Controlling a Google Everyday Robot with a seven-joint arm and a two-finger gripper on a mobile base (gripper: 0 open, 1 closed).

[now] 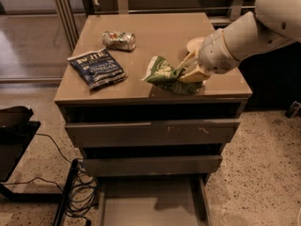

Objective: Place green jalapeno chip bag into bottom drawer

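Overhead view of a grey-taupe cabinet w/ three drawers. A white robot arm reaches in from the view's right; its gripper sits over the top's front-right area, fingers pinched on the right end of the green jalapeno chip bag. The bag is crumpled and looks raised slightly off the surface, w/ a dark shadow under it near the front edge. A pale plate lies just behind the gripper. Toward the view's left of the top lie a dark blue chip bag and, behind it, a crushed silvery can. Below, the two upper drawers stand slightly ajar; the bottom drawer is pulled out. Black cables trail on the floor beside it.
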